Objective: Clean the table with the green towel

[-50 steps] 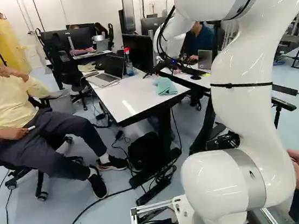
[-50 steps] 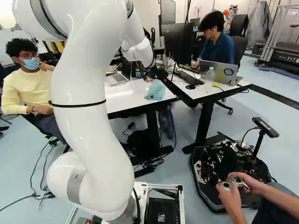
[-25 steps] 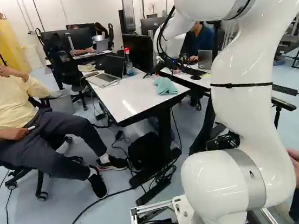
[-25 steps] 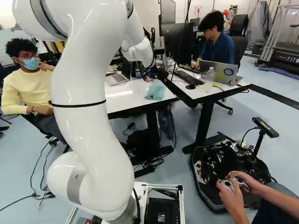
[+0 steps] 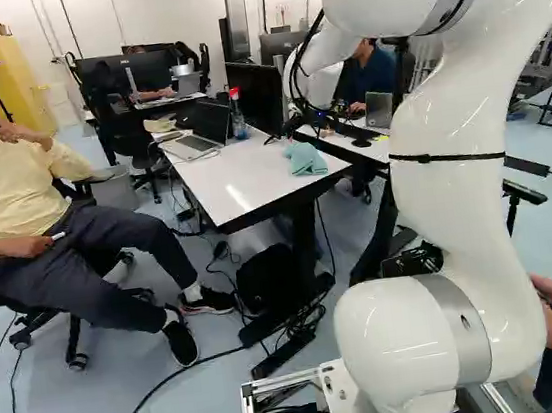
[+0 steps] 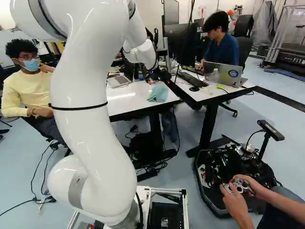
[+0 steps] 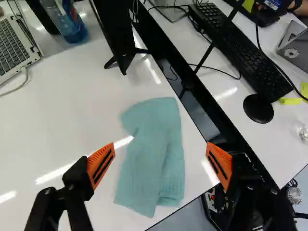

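In the right base view my gripper (image 6: 155, 75) hangs over the white table (image 6: 125, 99), just beyond the teal-green towel (image 6: 158, 92). The wrist view shows the gripper (image 7: 160, 162) open, its orange pads wide apart with nothing gripped. Beneath and between them lies the towel (image 7: 159, 154), loosely folded on the table (image 7: 62, 125), close to its edge. The same towel (image 5: 304, 159) shows near the table's right corner in the left base view. The towel's whole outline is visible from the wrist.
A laptop (image 5: 194, 144), a bottle (image 5: 238, 118) and a monitor (image 5: 256, 96) stand toward the table's back. A second table with a keyboard (image 7: 245, 53) and mouse (image 7: 258, 109) adjoins it. Another robot's base (image 6: 224, 171) stands at the right, beside a person's hands on a controller.
The upper part of my arm has shifted very slightly left in the right base view. The base and the towel stay where they were.
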`<state>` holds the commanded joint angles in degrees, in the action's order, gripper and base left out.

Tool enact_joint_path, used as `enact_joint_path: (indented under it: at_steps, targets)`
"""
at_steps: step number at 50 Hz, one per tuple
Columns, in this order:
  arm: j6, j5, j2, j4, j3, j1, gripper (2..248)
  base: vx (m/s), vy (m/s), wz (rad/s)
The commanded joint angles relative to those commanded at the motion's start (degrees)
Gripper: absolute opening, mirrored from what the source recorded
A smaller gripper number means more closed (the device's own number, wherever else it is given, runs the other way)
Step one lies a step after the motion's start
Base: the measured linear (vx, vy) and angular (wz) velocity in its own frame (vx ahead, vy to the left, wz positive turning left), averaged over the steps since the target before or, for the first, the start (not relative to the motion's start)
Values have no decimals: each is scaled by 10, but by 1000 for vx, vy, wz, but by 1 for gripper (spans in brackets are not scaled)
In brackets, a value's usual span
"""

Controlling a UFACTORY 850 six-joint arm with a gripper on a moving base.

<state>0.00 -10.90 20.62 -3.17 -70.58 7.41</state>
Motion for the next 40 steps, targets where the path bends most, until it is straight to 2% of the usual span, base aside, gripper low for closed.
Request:
enact_joint_path:
  at_steps: [9, 40]
  targets:
    - [0, 14, -8, 1, 15, -2, 247, 0, 0, 0]
    - [0, 14, -8, 1, 15, -2, 247, 0, 0, 0]
